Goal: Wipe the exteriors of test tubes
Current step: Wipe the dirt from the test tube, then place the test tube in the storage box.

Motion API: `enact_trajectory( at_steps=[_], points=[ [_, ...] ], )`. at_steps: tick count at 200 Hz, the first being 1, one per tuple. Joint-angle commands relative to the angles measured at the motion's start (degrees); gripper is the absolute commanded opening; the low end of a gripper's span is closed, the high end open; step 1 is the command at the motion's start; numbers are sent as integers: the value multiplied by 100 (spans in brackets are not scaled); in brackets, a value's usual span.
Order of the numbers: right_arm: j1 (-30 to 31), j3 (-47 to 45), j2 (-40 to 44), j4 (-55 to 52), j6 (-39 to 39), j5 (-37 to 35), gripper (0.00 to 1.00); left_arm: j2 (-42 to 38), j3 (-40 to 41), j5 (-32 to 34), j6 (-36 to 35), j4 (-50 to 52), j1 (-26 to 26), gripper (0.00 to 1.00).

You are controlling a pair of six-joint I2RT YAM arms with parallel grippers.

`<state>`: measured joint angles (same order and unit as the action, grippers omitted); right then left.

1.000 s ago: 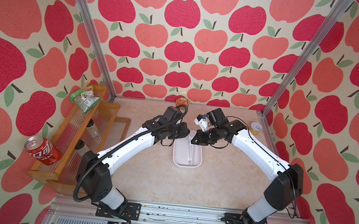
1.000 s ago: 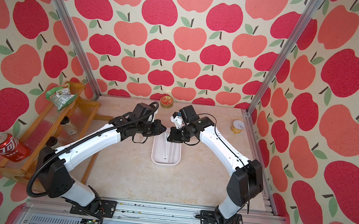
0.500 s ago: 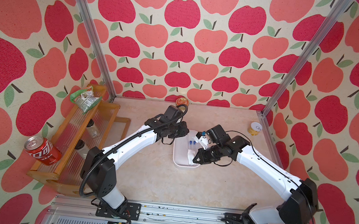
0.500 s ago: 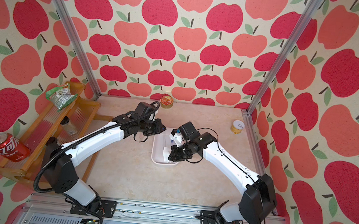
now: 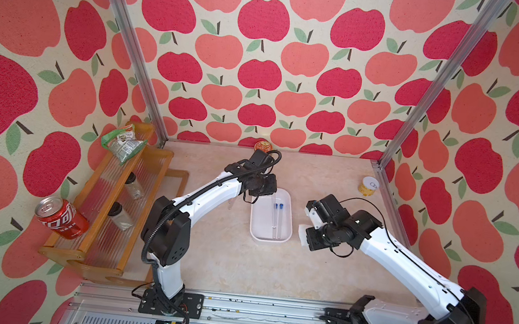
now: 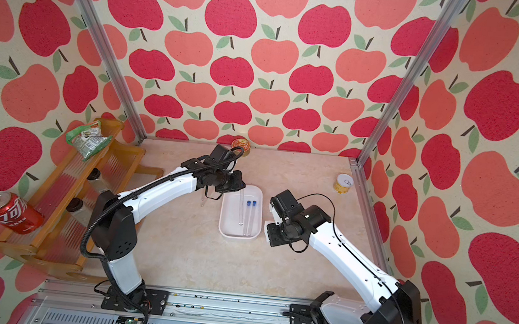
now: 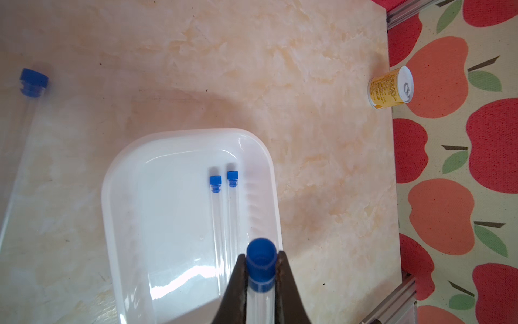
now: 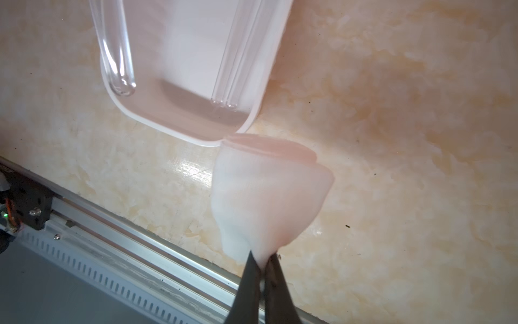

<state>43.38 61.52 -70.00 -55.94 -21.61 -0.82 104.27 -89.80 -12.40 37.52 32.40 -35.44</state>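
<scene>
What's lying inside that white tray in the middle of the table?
Two clear, blue-capped test tubes lie side by side. The left gripper holds a third tube over the tray; in both top views it covers the tray's far corner.

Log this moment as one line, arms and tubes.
left gripper: shut on test tube, over tray | right gripper: shut on wipe, beside tray | tray: two tubes inside | table: one tube

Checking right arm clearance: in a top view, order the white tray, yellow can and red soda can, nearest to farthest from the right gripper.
From the right gripper, shut on a white cloth:
1. White tray: right beside it, toward the table's middle.
2. Yellow can: back right corner of the table.
3. Red soda can: far left side of the scene.
</scene>
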Motion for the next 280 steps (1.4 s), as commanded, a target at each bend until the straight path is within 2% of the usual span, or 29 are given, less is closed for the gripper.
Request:
enact_trajectory(
  at_steps=[1, 111, 243, 280],
  points=[
    [-139, -116, 291, -233, 20, -403, 0, 287, -296, 200, -264, 416, 22, 11],
    [-695, -870, 1019, 13, 10, 175, 0, 1604, -1045, 239, -349, 631, -8, 11],
    [-896, -839, 855, 202, 95, 508, 0, 2325, -1460, 546, -431, 978, -68, 12],
    [-893, -860, 924, 189, 60, 525, 0, 2381, -1435, 480, -427, 943, -91, 15]
  ],
)
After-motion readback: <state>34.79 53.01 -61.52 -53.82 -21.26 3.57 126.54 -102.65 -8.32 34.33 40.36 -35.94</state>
